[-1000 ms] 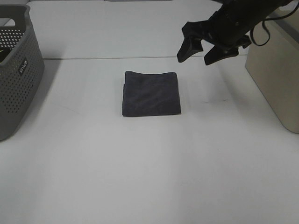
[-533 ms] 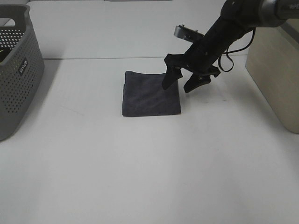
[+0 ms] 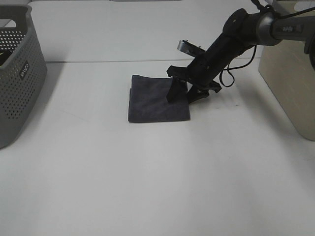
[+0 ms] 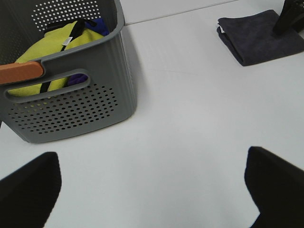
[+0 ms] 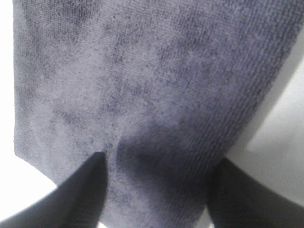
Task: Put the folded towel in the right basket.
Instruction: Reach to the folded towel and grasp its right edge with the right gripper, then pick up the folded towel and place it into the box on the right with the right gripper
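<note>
Charcoal-grey folded terry towel (image 3: 158, 99), flat on the white surface (image 3: 147, 187) toward its far edge, midway between left and right edges; likely soft, light, limp, prone to unfolding; best pinched through all layers at its right-hand edge, which the right tool (image 3: 181, 98) straddles, parted and gripping nothing.

The beige right basket (image 3: 289, 81) is running off the right edge of the exterior view, the grey basket (image 3: 19, 73) off the left. The right gripper (image 3: 181, 98) is covering the towel's (image 3: 152, 98) right edge. Its fingertips (image 5: 66, 202) are showing only as dark blurs in the right wrist view.
</note>
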Tool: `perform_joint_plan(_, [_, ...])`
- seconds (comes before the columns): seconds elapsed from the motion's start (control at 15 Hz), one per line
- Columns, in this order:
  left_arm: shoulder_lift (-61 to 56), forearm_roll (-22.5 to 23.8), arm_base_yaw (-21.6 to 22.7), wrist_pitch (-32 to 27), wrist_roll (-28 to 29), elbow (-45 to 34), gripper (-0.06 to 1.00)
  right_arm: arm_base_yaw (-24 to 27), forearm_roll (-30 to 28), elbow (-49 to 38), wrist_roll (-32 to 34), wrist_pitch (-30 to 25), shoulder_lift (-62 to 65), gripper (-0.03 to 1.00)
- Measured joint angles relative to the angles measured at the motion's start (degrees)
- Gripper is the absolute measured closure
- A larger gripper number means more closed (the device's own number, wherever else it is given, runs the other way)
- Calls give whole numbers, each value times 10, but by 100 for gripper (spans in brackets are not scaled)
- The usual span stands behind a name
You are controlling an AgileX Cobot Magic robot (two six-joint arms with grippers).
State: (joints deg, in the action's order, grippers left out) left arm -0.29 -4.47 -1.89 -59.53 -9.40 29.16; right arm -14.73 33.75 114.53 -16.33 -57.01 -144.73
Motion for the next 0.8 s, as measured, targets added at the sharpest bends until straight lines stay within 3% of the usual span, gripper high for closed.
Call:
perform_joint_plan(0.07, [0,0,0,0,0,0,-4,0,3,0,-1,2,-2,59])
perform_joint_plan(0.13, [0,0,0,0,0,0,-4,0,5,0,-3,3,-6,83])
perform_joint_plan(0.27, [0,0,0,0,0,0,-4,0,5,0,-3,4,-6,92])
perform_joint_plan(0.53, [0,0,0,0,0,0,-4,0,-5,0,-4,2,14,92])
perform_joint_plan(0.8, [0,0,0,0,0,0,-4,0,-62,0,2,-11,102,93])
